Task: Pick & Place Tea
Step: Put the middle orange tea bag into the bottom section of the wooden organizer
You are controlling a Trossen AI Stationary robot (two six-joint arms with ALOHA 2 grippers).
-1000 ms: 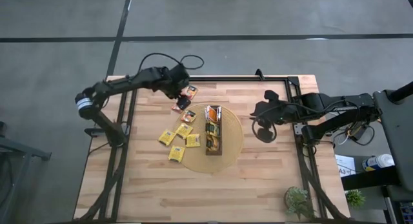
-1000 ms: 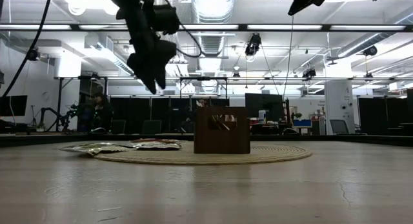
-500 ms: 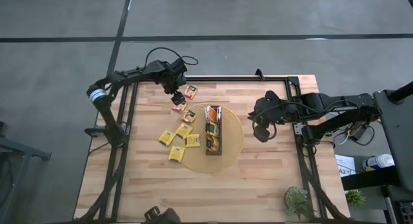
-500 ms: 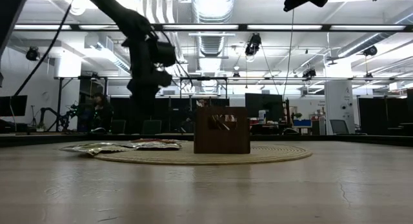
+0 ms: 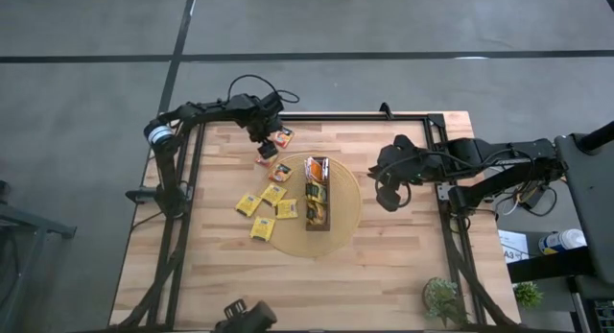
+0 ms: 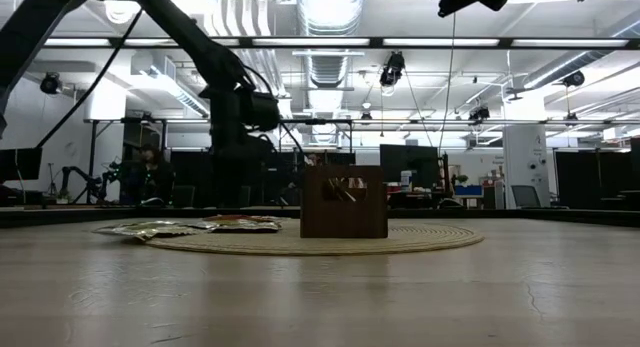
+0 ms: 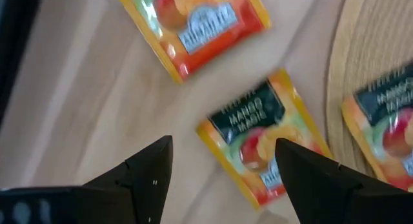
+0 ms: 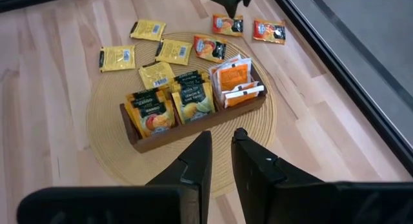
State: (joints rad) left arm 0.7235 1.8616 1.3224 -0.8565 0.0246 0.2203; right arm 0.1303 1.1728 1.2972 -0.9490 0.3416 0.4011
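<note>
Several tea sachets lie flat at the table's far left. My left gripper (image 5: 265, 149) (image 7: 222, 143) points down, open, low over a dark green and orange sachet (image 7: 258, 143) (image 8: 227, 25) that lies between its fingers. An orange sachet (image 7: 193, 17) (image 5: 282, 136) lies beyond it. Another sachet (image 5: 280, 172) rests on the edge of the round tan mat (image 5: 345, 213). Yellow sachets (image 5: 262, 227) lie nearer. The brown tray (image 5: 307, 194) (image 8: 193, 130) on the mat holds several upright sachets. My right gripper (image 5: 387, 194) (image 8: 221, 143) hangs high at the right, its fingers almost together, with nothing between them.
Black frame rails (image 5: 182, 179) run along the table's left and right sides. A small plant (image 5: 443, 299) stands at the near right corner. Bare wood (image 5: 288, 285) fills the near half of the table. A person (image 6: 155, 172) shows in the room beyond.
My left gripper has come down from well above the table to just over the sachets at the far left, and its wrist has rolled so that the open fingers stand on either side of the green and orange sachet. My right wrist has rolled a little in place.
</note>
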